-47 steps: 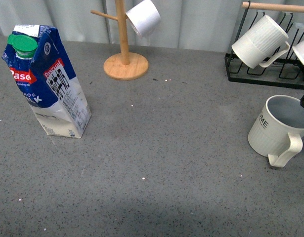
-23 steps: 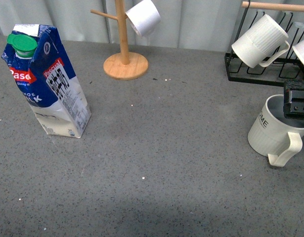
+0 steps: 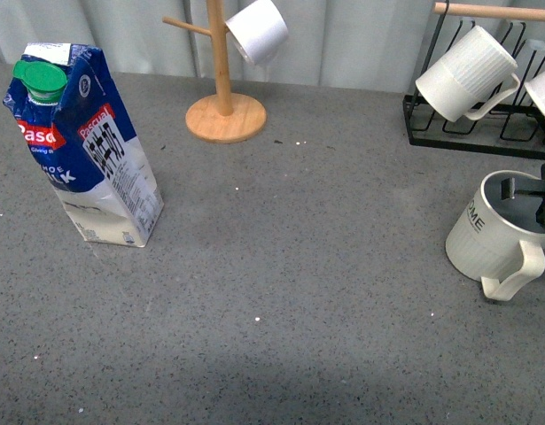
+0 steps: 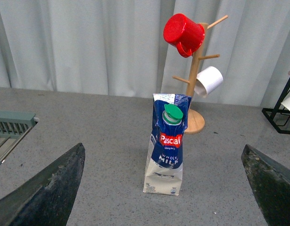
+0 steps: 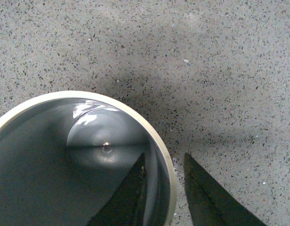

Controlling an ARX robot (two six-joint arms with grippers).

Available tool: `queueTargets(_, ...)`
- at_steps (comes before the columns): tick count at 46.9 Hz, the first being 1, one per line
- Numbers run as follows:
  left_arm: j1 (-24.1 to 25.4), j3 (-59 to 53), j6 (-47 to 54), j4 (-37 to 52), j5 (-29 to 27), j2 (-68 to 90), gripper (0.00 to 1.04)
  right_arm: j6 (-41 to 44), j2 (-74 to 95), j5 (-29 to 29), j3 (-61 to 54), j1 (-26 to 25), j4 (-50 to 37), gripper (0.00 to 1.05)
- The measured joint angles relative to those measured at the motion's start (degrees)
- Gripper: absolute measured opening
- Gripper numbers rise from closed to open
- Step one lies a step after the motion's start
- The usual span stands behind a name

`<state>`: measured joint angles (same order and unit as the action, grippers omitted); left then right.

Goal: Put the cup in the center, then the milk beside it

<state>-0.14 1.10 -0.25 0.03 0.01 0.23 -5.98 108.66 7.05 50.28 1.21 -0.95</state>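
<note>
Dark fingers, my right claw: parted and straddling the cup's rim, one finger inside the bowl, the other outside the wall. Not clamped; a strip of table shows between the outer finger and the rim.
Right claw, front view: only a black part shows at the frame's right edge, dipped into the cup's mouth.
Cup: cream-white, ribbed, upright on the table at the far right, just in front of the black rack. Grey-blue glossy inside, black lettering on its left side, loop handle on the near side.
My left claw: spread wide, gripping nothing. It hangs above the table facing the milk from well back; only the two finger ends show.
Milk: blue-and-white carton, green cap, red Pascual logo. It stands at the far left with a slight lean and a dented lower body, well apart from the cup. In the left wrist view it sits between my fingers but far from them.
Table: grey speckled stone.
Wooden mug tree: at the back, right of the milk, with a plain white cup on one peg and a red cup higher up.
Black rack: back right, with a white ribbed mug hanging tilted from its wooden bar.
</note>
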Motion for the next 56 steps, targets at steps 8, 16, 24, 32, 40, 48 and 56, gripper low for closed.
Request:
queueTargets(8,0.00,0.00,0.00,0.00,0.00,0.00,0.98,-0.63,0.00,-0.26,0.79,-0.09,0.79,0.02)
queueTargets(16,0.00,0.00,0.00,0.00,0.00,0.00,0.98,-1.01,-0.20,-0.92,2.01,-0.20,3.13,0.02)
queueTargets(24,0.00,0.00,0.00,0.00,0.00,0.00,0.98,-1.49,-1.88,-3.34,3.54,1.44,6.69,0.02)
queueTargets(32,0.00,0.00,0.00,0.00,0.00,0.00,0.98,-2.64,-2.60,-5.55,6.10,5.92,8.41,0.02)
queueTargets(40,0.00,0.00,0.00,0.00,0.00,0.00,0.98,-4.22,-1.77,-6.36,8.28,11.02,9.84,0.02)
queueTargets(48,0.00,0.00,0.00,0.00,0.00,0.00,0.98,-6.69,1.75,-8.04,11.28,16.37,10.71,0.02)
queueTargets(56,0.00,0.00,0.00,0.00,0.00,0.00,0.98,-8.39,4.46,-8.04,13.73,18.10,10.99,0.02)
